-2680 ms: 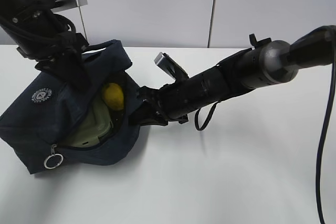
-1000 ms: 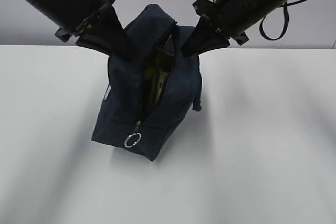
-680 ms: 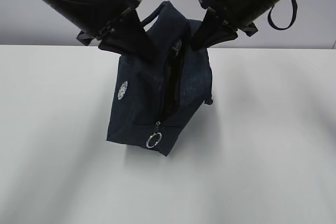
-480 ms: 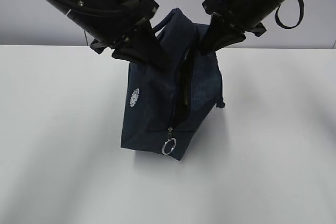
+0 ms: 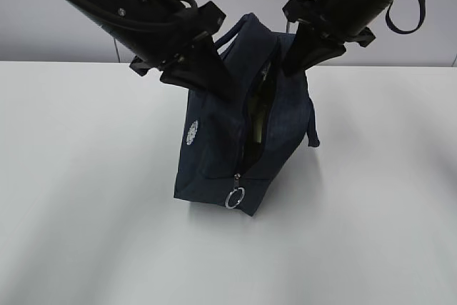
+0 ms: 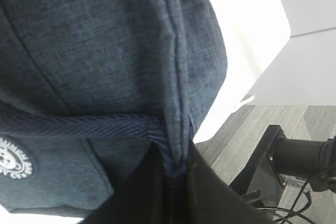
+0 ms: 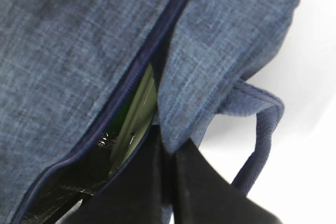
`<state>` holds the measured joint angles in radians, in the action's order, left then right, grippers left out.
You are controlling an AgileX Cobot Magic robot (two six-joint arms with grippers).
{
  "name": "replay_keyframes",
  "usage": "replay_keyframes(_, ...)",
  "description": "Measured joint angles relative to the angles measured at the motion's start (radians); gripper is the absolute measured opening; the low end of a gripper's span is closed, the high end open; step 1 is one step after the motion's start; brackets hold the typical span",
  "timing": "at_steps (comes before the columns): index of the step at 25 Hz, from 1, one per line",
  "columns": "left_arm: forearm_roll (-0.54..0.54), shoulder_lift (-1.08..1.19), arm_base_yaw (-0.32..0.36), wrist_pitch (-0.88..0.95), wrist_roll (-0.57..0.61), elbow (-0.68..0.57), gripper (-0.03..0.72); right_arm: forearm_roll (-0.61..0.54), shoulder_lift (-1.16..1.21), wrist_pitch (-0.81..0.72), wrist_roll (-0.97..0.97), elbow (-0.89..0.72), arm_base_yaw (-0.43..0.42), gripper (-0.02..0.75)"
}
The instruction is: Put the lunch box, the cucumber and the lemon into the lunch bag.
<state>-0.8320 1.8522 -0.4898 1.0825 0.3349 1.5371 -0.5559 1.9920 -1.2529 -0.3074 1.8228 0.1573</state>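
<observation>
Two pincers, left pincer (image 5: pixel 227 89) and right pincer (image 5: pixel 291 63), clamp the upright lunch bag (image 5: pixel 214 155).

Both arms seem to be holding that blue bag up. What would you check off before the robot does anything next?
1. Left gripper shut on the lunch bag fabric: ok.
2. Right gripper shut on the bag's opposite edge: ok.
3. Lunch box inside: ok, a pale green lid shows through the opening.
4. Cucumber and lemon inside: cannot tell, neither is visible.
5. Zipper closed: not ok, it gapes, with the ring pull at the low end.
6. Bag standing on the table: cannot tell.
</observation>
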Motion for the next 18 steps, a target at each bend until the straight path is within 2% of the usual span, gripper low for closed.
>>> replay_keyframes(9, 0.002, 0.047, -0.010, -0.002, 0.000, 0.004, 0.005, 0.037, 0.000, -0.002, 0.014, 0.000, 0.000, 0.003)
replay_keyframes(18, 0.051, 0.050, -0.014, -0.011, 0.000, 0.005, 0.005, 0.045, 0.000, -0.002, 0.014, 0.000, 0.012, 0.004)
